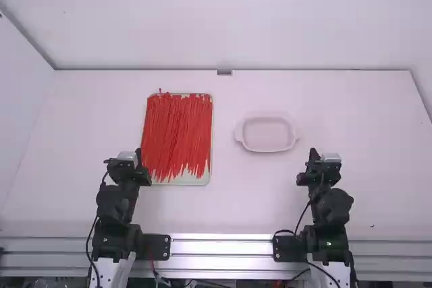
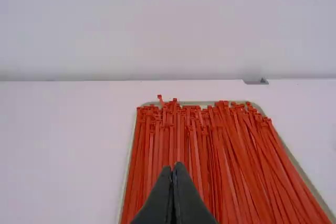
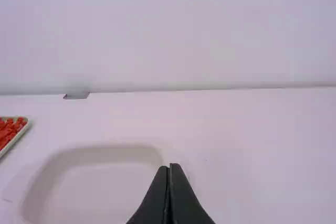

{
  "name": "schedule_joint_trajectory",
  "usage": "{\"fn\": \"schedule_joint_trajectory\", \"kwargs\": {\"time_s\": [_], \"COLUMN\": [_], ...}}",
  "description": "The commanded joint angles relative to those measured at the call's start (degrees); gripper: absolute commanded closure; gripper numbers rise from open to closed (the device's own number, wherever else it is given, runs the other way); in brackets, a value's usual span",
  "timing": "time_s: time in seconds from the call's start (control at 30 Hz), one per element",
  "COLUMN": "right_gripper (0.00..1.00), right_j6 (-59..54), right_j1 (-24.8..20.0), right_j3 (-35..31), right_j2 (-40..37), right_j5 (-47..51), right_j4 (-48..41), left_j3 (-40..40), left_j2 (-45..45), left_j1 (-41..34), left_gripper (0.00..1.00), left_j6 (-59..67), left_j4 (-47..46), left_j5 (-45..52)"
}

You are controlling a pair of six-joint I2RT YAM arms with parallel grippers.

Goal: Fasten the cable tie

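A dense pile of red cable ties (image 1: 178,137) lies on a flat tray (image 1: 210,137) left of the table's middle; the left wrist view shows the cable ties (image 2: 220,150) spread lengthwise on the tray (image 2: 299,169). My left gripper (image 1: 142,164) is shut, held raised just at the near left corner of the tray, its fingertips (image 2: 173,167) pressed together with nothing between them. My right gripper (image 1: 312,158) is shut too, near the front edge right of the middle, fingertips (image 3: 169,168) closed and empty.
A white shallow dish with two handles (image 1: 266,133) stands right of the tray, just beyond my right gripper; its rim (image 3: 94,153) shows in the right wrist view. A small grey bracket (image 1: 224,71) sits at the table's far edge against the wall.
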Motion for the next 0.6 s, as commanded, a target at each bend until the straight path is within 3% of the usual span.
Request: {"fn": "schedule_joint_trajectory", "kwargs": {"time_s": [0.0,0.3,0.57], "right_gripper": [1.0,0.96,0.87], "right_j6": [0.2,0.3,0.1], "right_j1": [0.0,0.2,1.8], "right_j3": [0.0,1.3,6.5], "right_j2": [0.0,1.9,9.7], "right_j5": [0.0,-0.8,-1.6], "right_j4": [0.0,0.3,-1.5], "left_j3": [0.0,1.8,7.9], "left_j2": [0.0,2.1,9.7], "left_j1": [0.0,-0.1,-0.4], "left_gripper": [1.0,0.96,0.88], "left_j6": [0.0,0.2,0.6], "left_j4": [0.0,-0.5,-3.5], "left_j5": [0.0,0.5,2.0]}}
